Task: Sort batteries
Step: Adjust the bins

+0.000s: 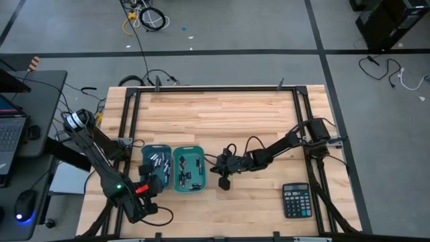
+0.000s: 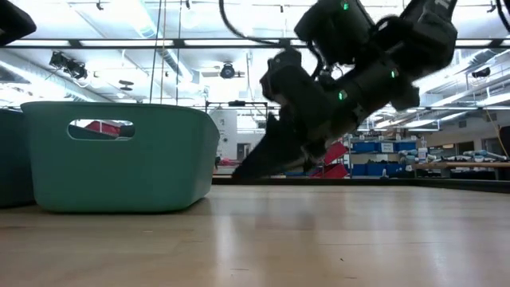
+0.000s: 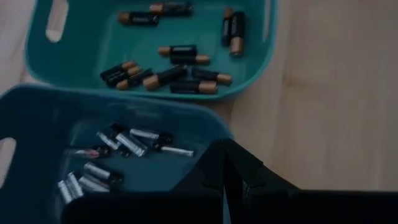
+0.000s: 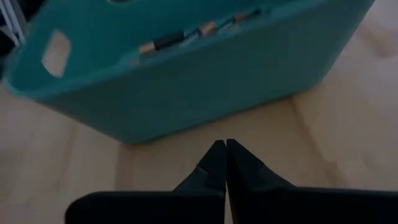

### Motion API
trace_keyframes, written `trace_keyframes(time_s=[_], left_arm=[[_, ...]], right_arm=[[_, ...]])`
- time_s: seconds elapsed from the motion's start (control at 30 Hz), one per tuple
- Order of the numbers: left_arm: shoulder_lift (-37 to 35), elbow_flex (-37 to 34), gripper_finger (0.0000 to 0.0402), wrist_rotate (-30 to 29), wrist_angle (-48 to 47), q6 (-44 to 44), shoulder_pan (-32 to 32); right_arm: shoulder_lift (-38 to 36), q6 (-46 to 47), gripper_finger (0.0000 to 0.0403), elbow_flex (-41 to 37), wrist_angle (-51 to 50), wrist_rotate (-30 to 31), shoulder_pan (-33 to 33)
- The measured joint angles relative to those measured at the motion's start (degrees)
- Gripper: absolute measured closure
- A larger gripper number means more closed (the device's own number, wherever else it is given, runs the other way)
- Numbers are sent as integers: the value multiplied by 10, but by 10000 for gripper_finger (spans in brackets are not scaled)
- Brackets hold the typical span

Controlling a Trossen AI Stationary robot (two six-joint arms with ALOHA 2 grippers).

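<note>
Two teal bins stand side by side left of the table's middle. The left bin [image 1: 145, 153] [image 3: 37, 124] holds several silver-and-black batteries [image 3: 124, 146]. The right bin [image 1: 177, 176] [image 3: 261, 68] [image 4: 186, 87] holds several black-and-copper batteries [image 3: 174, 68] [image 4: 186, 34]. My left gripper [image 1: 149, 183] [image 3: 224, 180] is shut and hangs over the left bin's near right corner, holding nothing. My right gripper [image 1: 224, 181] [image 4: 225, 163] [image 2: 247, 169] is shut too, slanting down low over bare wood just right of the right bin [image 2: 119, 155], with nothing between its fingers.
A black calculator [image 1: 296, 200] lies near the table's front right corner. A black metal frame [image 1: 215, 88] runs along the table's far, left and right sides. Cables trail from the right arm [image 1: 252, 144]. Bare wood [image 1: 215, 121] spreads behind the bins.
</note>
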Motion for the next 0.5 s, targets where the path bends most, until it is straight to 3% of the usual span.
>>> trace_keyframes(time_s=[0.5], left_arm=[[11,0,401,0,7,-6,-4]], right_arm=[[19,-40,403,0,82,-17,-2]])
